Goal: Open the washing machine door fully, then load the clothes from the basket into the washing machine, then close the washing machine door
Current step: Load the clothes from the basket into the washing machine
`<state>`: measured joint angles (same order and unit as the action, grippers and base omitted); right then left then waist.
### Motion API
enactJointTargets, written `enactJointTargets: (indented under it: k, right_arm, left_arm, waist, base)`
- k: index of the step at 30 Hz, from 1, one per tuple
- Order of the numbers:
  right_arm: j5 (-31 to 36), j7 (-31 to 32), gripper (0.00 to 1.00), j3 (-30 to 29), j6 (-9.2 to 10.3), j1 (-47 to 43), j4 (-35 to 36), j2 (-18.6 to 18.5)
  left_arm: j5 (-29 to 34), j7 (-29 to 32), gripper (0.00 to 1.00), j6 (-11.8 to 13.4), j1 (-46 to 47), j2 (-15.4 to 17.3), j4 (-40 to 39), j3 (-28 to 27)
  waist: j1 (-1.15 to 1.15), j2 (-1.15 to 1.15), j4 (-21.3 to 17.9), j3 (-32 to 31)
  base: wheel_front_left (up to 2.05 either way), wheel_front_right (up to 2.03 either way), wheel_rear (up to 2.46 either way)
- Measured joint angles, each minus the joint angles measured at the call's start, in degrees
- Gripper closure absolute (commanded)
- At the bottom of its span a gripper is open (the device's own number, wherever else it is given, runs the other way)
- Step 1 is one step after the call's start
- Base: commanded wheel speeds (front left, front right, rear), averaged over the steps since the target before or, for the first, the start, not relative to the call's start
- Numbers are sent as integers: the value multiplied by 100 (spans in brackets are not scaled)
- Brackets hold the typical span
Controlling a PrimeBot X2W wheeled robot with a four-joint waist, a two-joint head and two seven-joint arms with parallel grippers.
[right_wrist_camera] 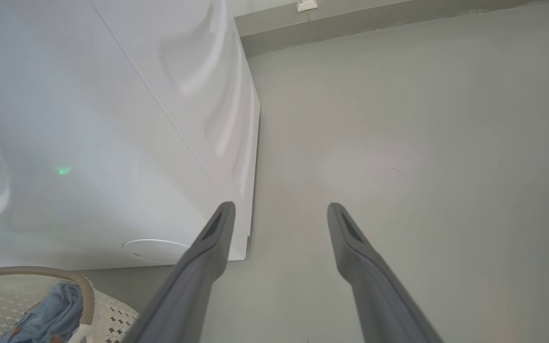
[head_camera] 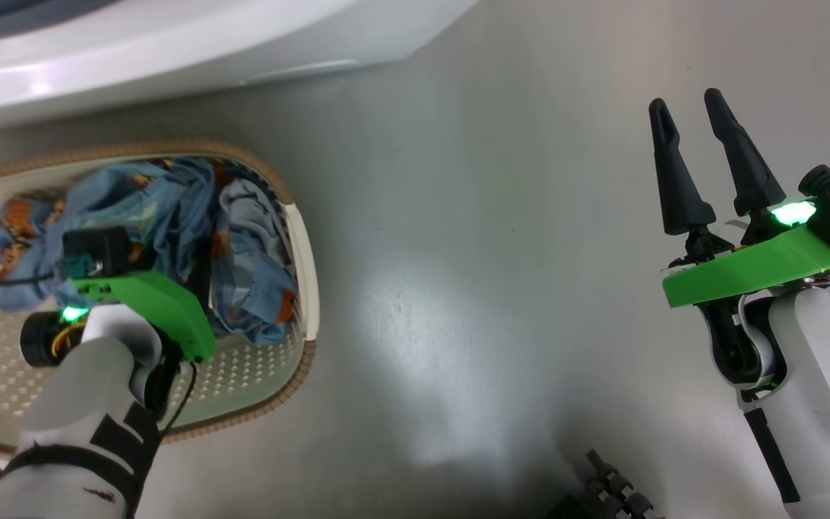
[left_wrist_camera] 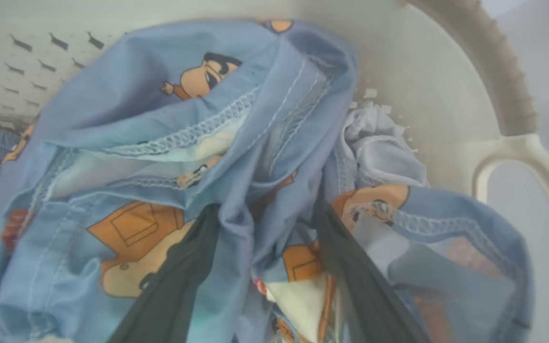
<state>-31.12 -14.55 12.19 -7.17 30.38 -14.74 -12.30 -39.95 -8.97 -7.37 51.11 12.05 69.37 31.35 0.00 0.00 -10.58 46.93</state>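
The washing machine (head_camera: 170, 65) stands just beyond the basket (head_camera: 307, 267), and the clothes (head_camera: 170, 194) lie bunched inside it. The left gripper (left_wrist_camera: 267, 212) is down in the bundle, fingers apart with a thick blue fold between them, so the grab is likely best made by pressing slightly deeper and closing on that fold before lifting straight up. The right gripper (head_camera: 685, 101) hovers spread over the floor, holding nothing, well clear of the basket.

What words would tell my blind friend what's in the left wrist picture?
The open left gripper reaches into light blue cartoon-print clothes, a fold of cloth between its dark fingers. The clothes sit in a cream basket with a brown rim.
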Motion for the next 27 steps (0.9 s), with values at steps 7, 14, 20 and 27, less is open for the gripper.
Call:
enactJointTargets:
  k: [7,14,20,27]
  right_arm:
    - [51,0,0,7,0,5,65,88]
    - [51,0,0,10,0,49,109,96]
    - [51,0,0,38,0,116,132,138]
    - [51,0,0,40,0,118,129,143]
  left_arm:
    - [-245,325,0,0,95,135,-73,357]
    - [-341,653,0,0,259,225,-53,683]
    - [-385,590,0,3,550,313,221,697]
    - [-398,703,54,11,648,288,358,704]
  waist:
    - [0,0,-142,293]
    - [0,0,-240,459]
    - [0,0,-326,570]
    - [0,0,-376,599]
  base:
    - [0,0,0]
    - [0,0,0]
    - [0,0,0]
    - [0,0,0]
